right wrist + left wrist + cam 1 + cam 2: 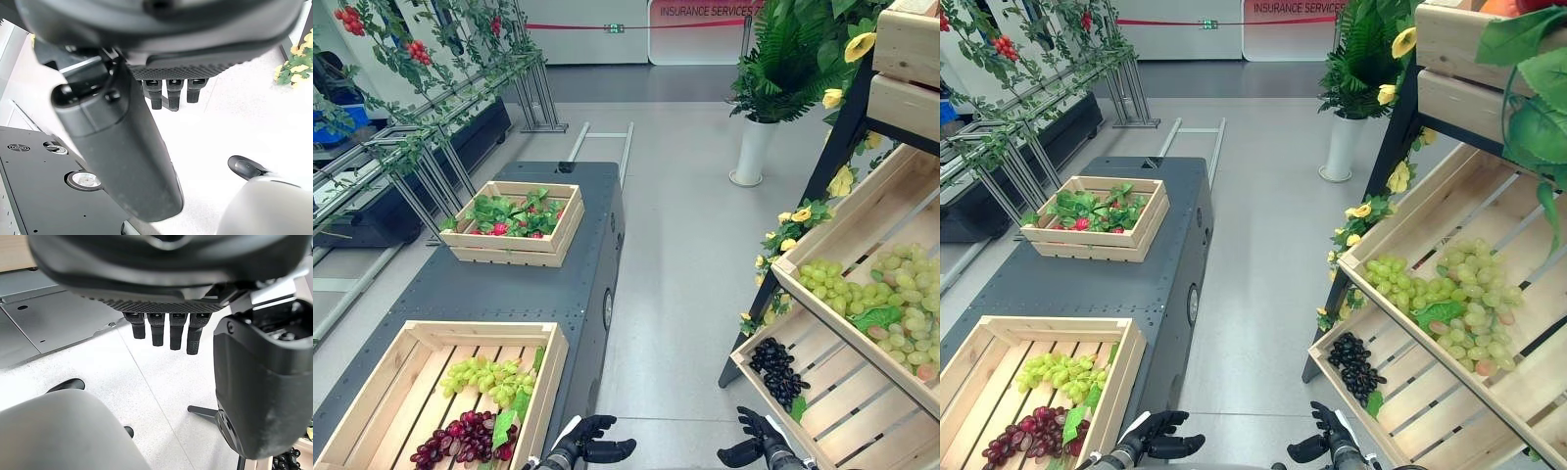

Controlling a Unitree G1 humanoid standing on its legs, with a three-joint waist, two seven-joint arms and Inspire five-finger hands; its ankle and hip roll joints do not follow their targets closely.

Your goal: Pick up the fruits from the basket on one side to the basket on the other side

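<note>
Head view, standing btwn cart and shelf. My left hand [592, 443] sits low at the bottom edge, just beside the near crate's corner; fingers loosely relaxed, thumb out, holding nothing. My right hand [756, 443] sits low too, near the shelf's bottom tier; fingers relaxed and apart, also holding nothing. Wrist views: both hands' fingers hang over pale floor [161, 382], not curled on anything.

Left side: dark grey cart, its tabletop [509, 284] carrying two wooden crates. Near crate [382, 387] holds green grapes [489, 377] toward its far right corner and red grapes [460, 441] nearer me, the two bunches just beside each other, w/ a green leaf [502, 427] btwn them. Far crate [553, 230] holds leafy greens w/ red fruit [514, 215].

Right side: slanted wooden shelf. Middle tier [822, 245] holds a big heap of green grapes [881, 294]. Lower tier [842, 392] holds black grapes [776, 370] at its left end. Yellow flowers [793, 230] trail along the shelf's dark frame.

Background: white vase w/ fern [754, 147] on the floor, well apart from the cart; vine trellis w/ red berries [416, 51] at far left.
</note>
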